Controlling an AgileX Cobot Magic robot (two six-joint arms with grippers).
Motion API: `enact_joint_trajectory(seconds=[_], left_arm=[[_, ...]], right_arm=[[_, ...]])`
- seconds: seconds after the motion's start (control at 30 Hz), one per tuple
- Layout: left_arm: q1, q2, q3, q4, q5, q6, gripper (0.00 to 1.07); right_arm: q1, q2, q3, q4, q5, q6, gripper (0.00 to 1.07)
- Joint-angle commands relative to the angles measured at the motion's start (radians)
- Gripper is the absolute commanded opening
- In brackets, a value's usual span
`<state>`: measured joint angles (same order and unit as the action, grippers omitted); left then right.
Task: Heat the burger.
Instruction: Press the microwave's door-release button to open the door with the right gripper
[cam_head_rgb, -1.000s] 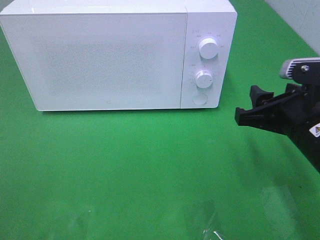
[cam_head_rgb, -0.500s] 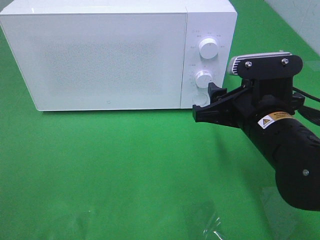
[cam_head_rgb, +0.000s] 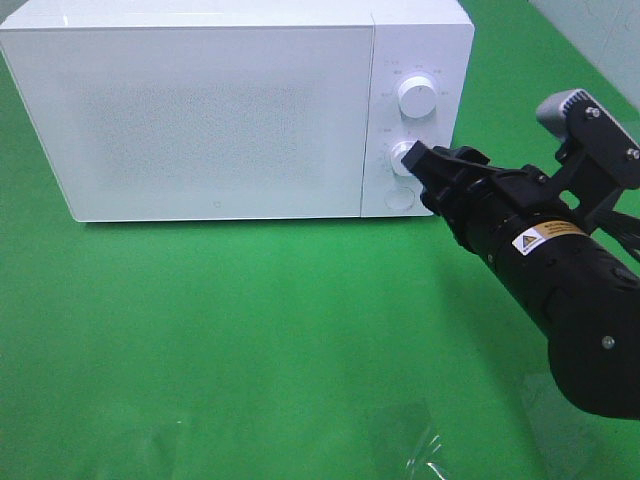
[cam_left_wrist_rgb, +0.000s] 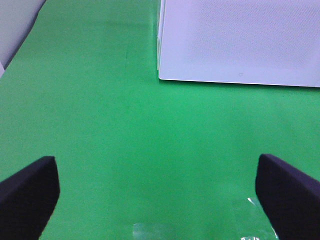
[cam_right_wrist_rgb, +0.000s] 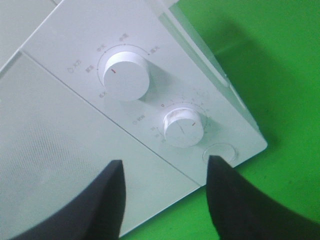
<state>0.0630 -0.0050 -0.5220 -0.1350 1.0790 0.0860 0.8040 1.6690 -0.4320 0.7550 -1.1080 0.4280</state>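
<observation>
The burger is hidden from every view. The white microwave (cam_head_rgb: 220, 120) stands at the back of the green table with its door closed. My right gripper (cam_head_rgb: 428, 160) reaches in from the right and is at the lower knob (cam_head_rgb: 401, 154) on the control panel. In the right wrist view the lower knob (cam_right_wrist_rgb: 184, 126) lies just ahead of the right gripper (cam_right_wrist_rgb: 166, 162), whose jaws stand apart with nothing between them. My left gripper (cam_left_wrist_rgb: 157, 170) is open wide above bare green cloth, facing the microwave's (cam_left_wrist_rgb: 240, 40) lower left corner.
An upper knob (cam_head_rgb: 416, 96) and a round button (cam_head_rgb: 398, 197) sit above and below the lower knob. A crinkled clear film (cam_head_rgb: 420, 450) lies on the cloth at the front. A pale wall (cam_head_rgb: 600, 30) bounds the back right corner.
My right arm has swung left from the table's right edge to the microwave's control panel, turned, and its jaws have narrowed somewhat. The left gripper and the microwave have not moved.
</observation>
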Motion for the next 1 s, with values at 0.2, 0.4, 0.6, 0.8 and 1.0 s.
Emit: enact_joint_trajectory(seconds=[0.2, 0.4, 0.6, 0.8, 1.0], left_arm=[[0.0, -0.016, 0.003, -0.002, -0.009, 0.001, 1.0], [0.0, -0.016, 0.003, -0.002, -0.009, 0.001, 1.0], [0.0, -0.016, 0.003, -0.002, -0.009, 0.001, 1.0], [0.0, -0.016, 0.003, -0.002, -0.009, 0.001, 1.0], [0.0, -0.016, 0.003, -0.002, -0.009, 0.001, 1.0]], right_arm=[[0.0, -0.002, -0.008, -0.011, 0.094, 0.467, 0.16], [0.0, -0.002, -0.008, -0.009, 0.147, 0.619, 0.0], [0.0, -0.002, -0.008, -0.009, 0.225, 0.744, 0.0], [-0.016, 0.028, -0.024, -0.017, 0.227, 0.766, 0.0], [-0.097, 0.113, -0.083, -0.173, 0.232, 0.898, 0.0]])
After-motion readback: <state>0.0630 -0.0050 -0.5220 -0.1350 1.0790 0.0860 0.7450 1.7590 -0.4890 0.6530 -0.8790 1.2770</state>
